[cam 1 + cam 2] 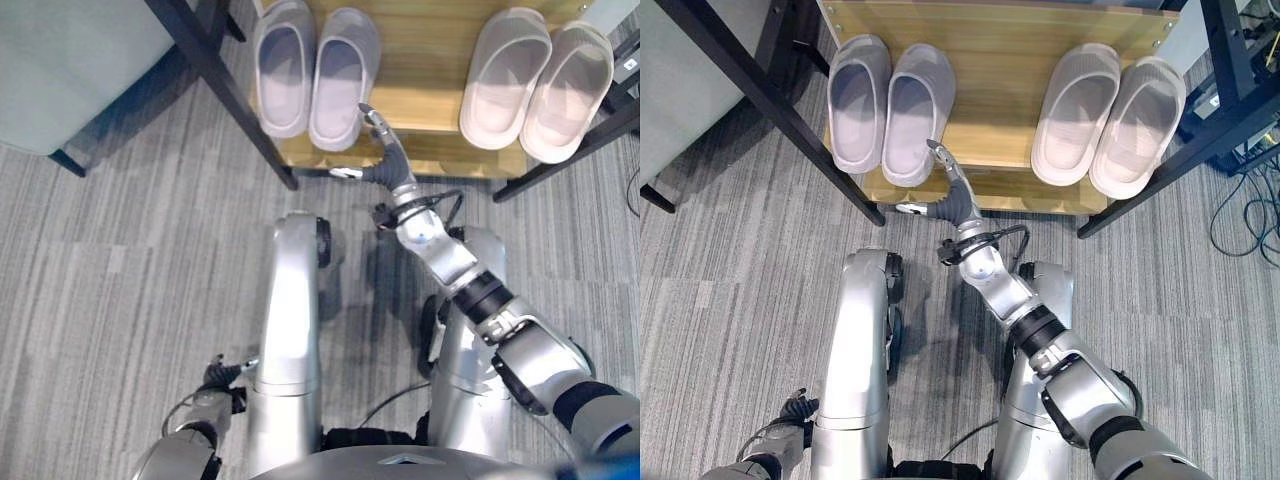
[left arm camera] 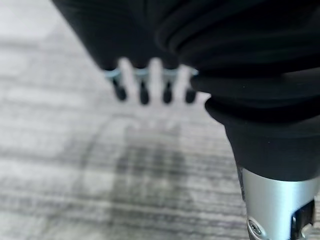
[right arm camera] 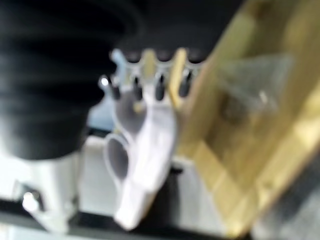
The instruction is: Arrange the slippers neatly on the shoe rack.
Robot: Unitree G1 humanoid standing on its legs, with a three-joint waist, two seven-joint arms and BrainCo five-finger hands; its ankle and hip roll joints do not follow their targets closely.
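Note:
A pair of lilac slippers (image 1: 315,75) lies side by side, toes inward, on the left of the wooden shoe rack shelf (image 1: 425,60). A pale beige pair (image 1: 1108,112) lies on its right side. My right hand (image 1: 392,165) reaches over the shelf's front edge with straight fingers, open. Its fingertips are at the heel of the right lilac slipper (image 1: 912,110); I cannot tell whether they touch it. In the right wrist view that lilac slipper (image 3: 145,145) shows past the fingers (image 3: 159,85). My left hand (image 1: 215,375) hangs low at my side over the carpet, fingers (image 2: 145,87) straight and holding nothing.
The rack's black frame legs (image 1: 230,90) slant down at the left and at the right (image 1: 1140,190). A grey-green upholstered seat (image 1: 70,60) stands at the far left. Cables (image 1: 1250,215) lie on the grey carpet to the right of the rack.

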